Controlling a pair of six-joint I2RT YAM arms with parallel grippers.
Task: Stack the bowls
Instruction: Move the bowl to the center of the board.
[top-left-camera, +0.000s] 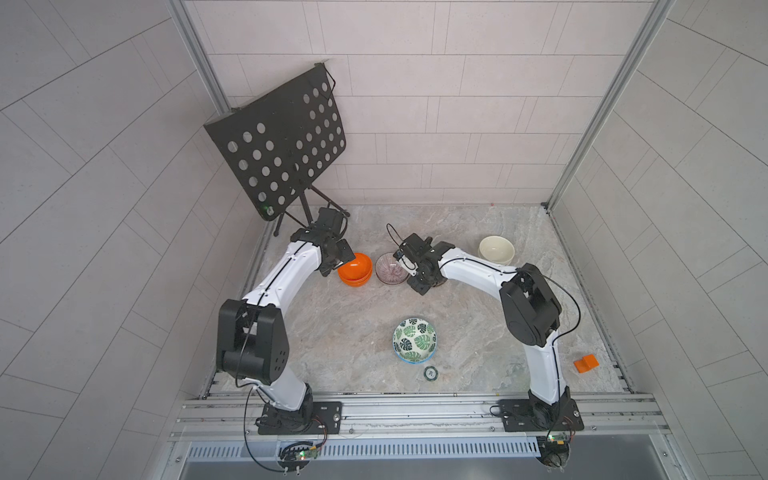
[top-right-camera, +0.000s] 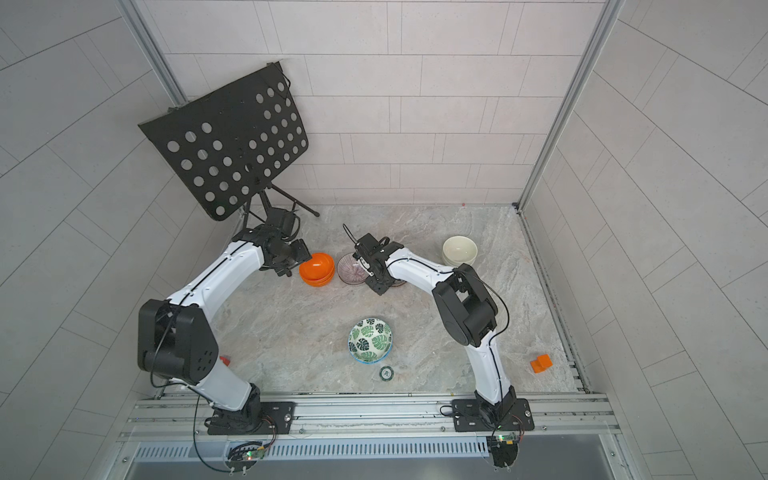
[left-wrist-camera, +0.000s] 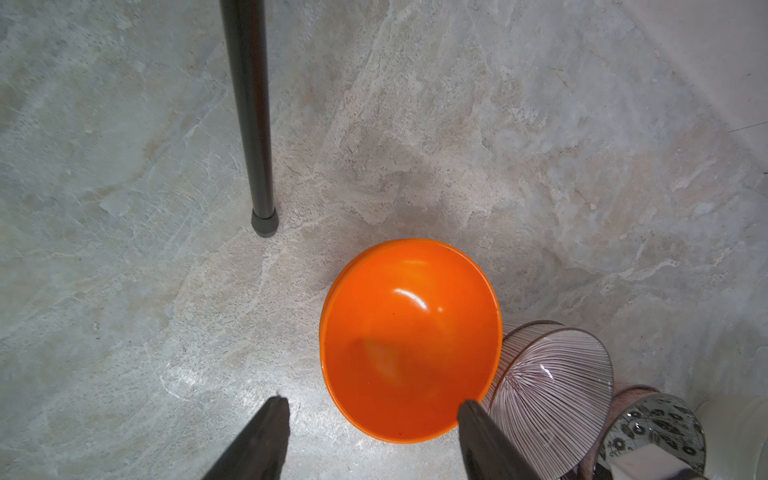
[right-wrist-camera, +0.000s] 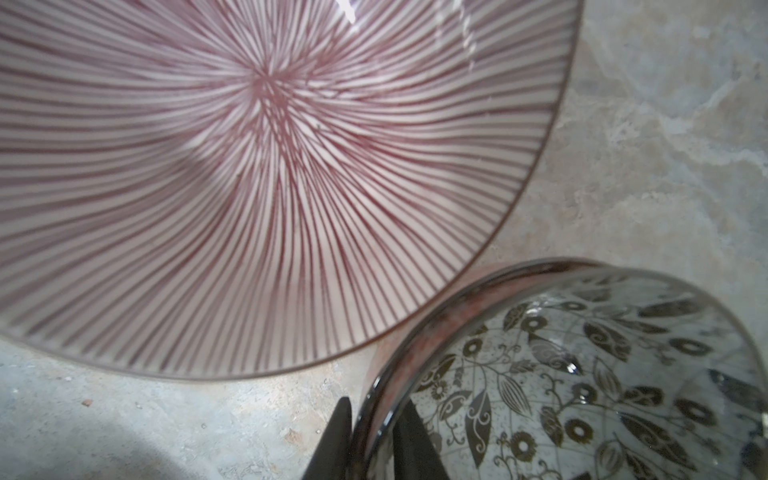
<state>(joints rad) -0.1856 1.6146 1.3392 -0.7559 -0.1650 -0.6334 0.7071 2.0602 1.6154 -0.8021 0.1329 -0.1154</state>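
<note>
Two orange bowls (top-left-camera: 354, 269) (left-wrist-camera: 409, 340) sit nested at the back left. My left gripper (top-left-camera: 338, 262) (left-wrist-camera: 372, 402) is open just beside their rim, one finger by the orange edge and the other over bare floor. Touching the orange stack is a purple striped bowl (top-left-camera: 390, 268) (right-wrist-camera: 257, 166). My right gripper (top-left-camera: 417, 274) (right-wrist-camera: 376, 403) is shut on the rim of a black-and-white leaf-print bowl (right-wrist-camera: 582, 374), which the arm mostly hides in both top views. Cream-white bowls (top-left-camera: 496, 249) stand at the back right. A green leaf-print bowl (top-left-camera: 414, 340) sits near the front.
A black music stand (top-left-camera: 278, 145) leans in the back left corner, and one of its legs (left-wrist-camera: 249, 116) ends close to the orange bowls. A small green-rimmed disc (top-left-camera: 430, 373) lies in front of the green bowl. An orange block (top-left-camera: 586, 363) sits at the right edge.
</note>
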